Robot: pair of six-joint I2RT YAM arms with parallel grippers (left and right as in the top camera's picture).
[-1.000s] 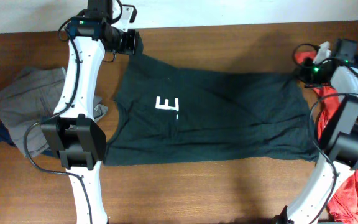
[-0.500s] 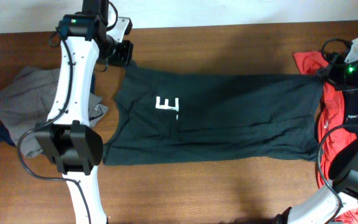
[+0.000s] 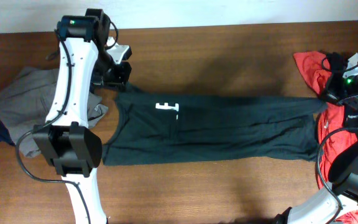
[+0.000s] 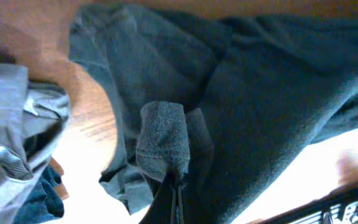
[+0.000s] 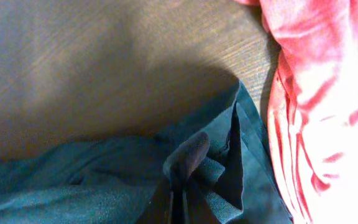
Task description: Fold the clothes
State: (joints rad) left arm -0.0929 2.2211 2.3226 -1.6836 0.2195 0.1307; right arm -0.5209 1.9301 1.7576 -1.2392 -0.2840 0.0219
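Green-black T-shirt (image 3: 229, 127), stretched across the table's (image 3: 229, 50) middle, has its far edge drawn away from the table's back rim by the left gripper (image 3: 120, 84) and right gripper (image 3: 328, 94), each pinched on a corner, beginning a lengthwise fold.

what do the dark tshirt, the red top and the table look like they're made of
The dark T-shirt looks like soft knit jersey, probably cotton or a blend: matte, finely heathered, hanging in limp folds. The red top looks like thin, smoother cloth with soft creases; the fibre is unclear. The table is wood or wood-look laminate: brown, with visible grain lines and a mild sheen.
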